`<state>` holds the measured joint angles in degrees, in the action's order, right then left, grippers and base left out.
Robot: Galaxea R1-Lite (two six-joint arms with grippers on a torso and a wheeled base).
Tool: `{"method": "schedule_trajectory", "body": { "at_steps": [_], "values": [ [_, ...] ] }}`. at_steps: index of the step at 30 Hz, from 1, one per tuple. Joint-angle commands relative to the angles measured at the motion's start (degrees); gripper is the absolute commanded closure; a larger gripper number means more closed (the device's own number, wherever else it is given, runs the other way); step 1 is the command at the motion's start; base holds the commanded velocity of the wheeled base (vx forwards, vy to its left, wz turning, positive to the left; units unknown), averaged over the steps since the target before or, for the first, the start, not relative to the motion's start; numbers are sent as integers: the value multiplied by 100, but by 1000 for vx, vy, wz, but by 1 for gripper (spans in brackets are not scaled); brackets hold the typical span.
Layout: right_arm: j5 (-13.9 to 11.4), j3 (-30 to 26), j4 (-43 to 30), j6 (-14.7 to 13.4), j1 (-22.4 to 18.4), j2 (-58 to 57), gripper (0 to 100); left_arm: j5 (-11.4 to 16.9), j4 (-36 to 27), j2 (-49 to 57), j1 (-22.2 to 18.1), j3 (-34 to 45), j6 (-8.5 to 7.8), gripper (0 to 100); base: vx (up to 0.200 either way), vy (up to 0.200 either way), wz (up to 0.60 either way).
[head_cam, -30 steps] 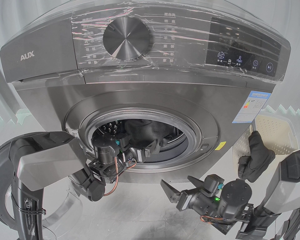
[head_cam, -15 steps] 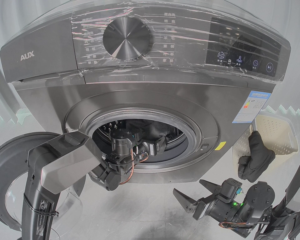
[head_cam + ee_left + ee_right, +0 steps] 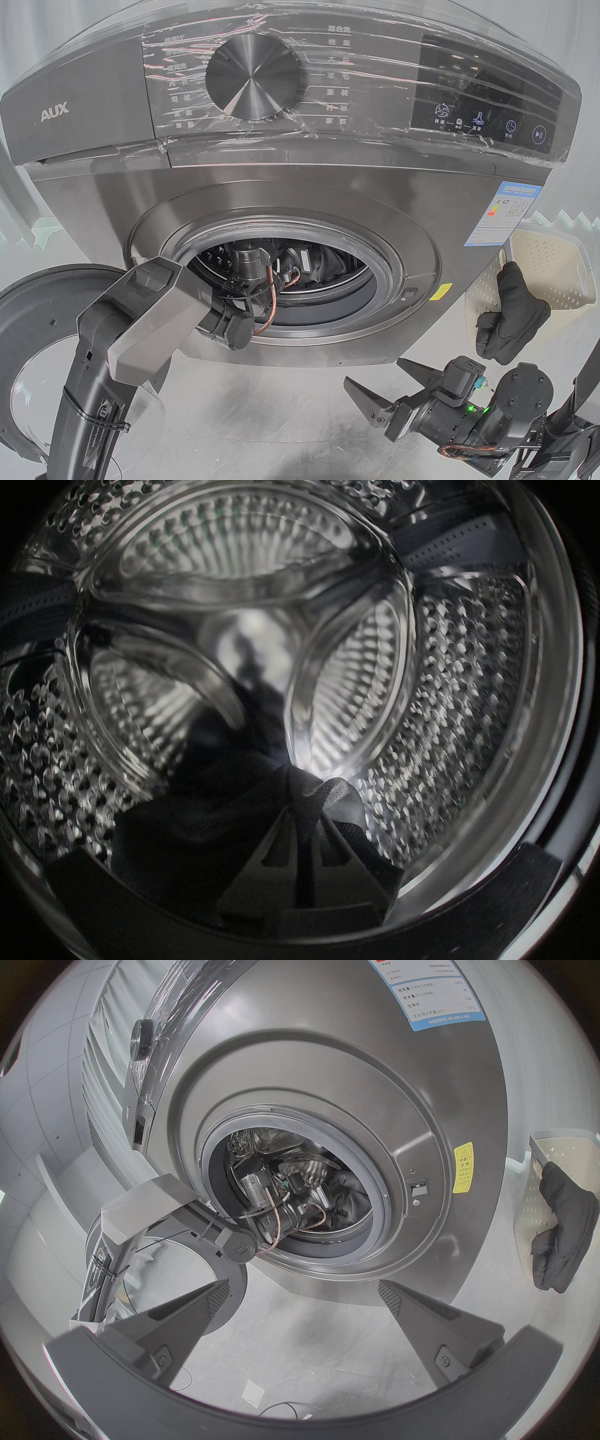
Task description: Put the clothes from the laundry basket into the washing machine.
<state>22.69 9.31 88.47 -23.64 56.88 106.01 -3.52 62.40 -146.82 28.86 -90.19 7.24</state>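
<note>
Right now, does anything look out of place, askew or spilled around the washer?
One thing: a black garment hangs over the laundry basket rim, draped down its outside beside the washing machine. The protective film on the control panel is wrinkled. Nothing spilled or damaged.

Deep in the drum [image 3: 212, 259], hidden behind its own wrist in the head view: left end effector [image 3: 306, 795], tips closed on and buried in dark cloth [image 3: 206, 817], too dim to trace the cloth's edges. Cut off by the washer [image 3: 312, 187] corner and draped over by a garment [image 3: 509, 312]: basket [image 3: 556, 262], with its inside partly seen. Sliced by the left edge and crossed by the left arm: door [image 3: 31, 325]. Too small to read: label [image 3: 503, 212] print.
</note>
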Motion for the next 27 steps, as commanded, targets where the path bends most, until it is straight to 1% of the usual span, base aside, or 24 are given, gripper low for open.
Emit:
{"method": "schedule_trajectory", "body": {
  "at_steps": [1, 3, 4, 5, 7, 10, 15, 16, 18, 20, 21, 22, 25, 27],
  "values": [
    [-1, 35, 4, -1, 25, 16, 0, -316, 9, -532, -205, -1142, 14, 100, 0, 0, 0],
    [-1, 35, 4, -1, 34, 16, 0, -324, -44, -637, -214, -1511, 14, 100, 0, 0, 0],
    [-1, 44, 4, -1, 34, 16, 0, -324, -44, -646, -214, -1537, 14, 100, 0, 0, 0],
    [-1, 62, 4, -9, 60, 16, 0, -333, -123, -760, -231, -1880, 32, 100, 0, 0, 0],
    [-1, 62, 4, -9, 69, 25, 0, -333, -211, -892, -240, -2108, 41, 100, 0, 0, 0],
    [-1, 62, 4, -9, 69, 34, 0, -316, -211, -1068, -240, -2179, 14, 100, 0, 0, 0],
    [-1, 35, 4, -9, 69, 25, 0, -289, -281, -1050, -240, -2091, 23, 100, 0, 0, 0],
    [-1, 35, 4, -9, 60, 25, 0, -289, -290, -1041, -240, -2064, 32, 0, 0, 0, 0],
    [-1, 27, 4, -9, 69, 16, 0, -281, -290, -1006, -240, -1994, 58, 0, 0, 0, 0],
    [-1, 9, 4, -9, 60, 7, 0, -281, -281, -575, -170, -1335, 208, 0, 0, 0, 0],
    [-1, 0, 4, -9, 60, 7, 0, -281, -281, -540, -170, -1282, 216, 0, 0, 0, 0],
    [-1, 0, 4, -9, 60, -1, 0, -237, -273, -171, -108, -632, 243, 0, 0, 0, 0],
    [-1, -9, 4, -9, 51, -63, 0, -228, -158, 550, 41, 476, 216, 0, 0, 0, 0],
    [-1, -35, 4, -1, 51, -124, 0, -184, -70, 1200, 173, 1416, 208, 0, 0, 0, 0]
  ]
}}
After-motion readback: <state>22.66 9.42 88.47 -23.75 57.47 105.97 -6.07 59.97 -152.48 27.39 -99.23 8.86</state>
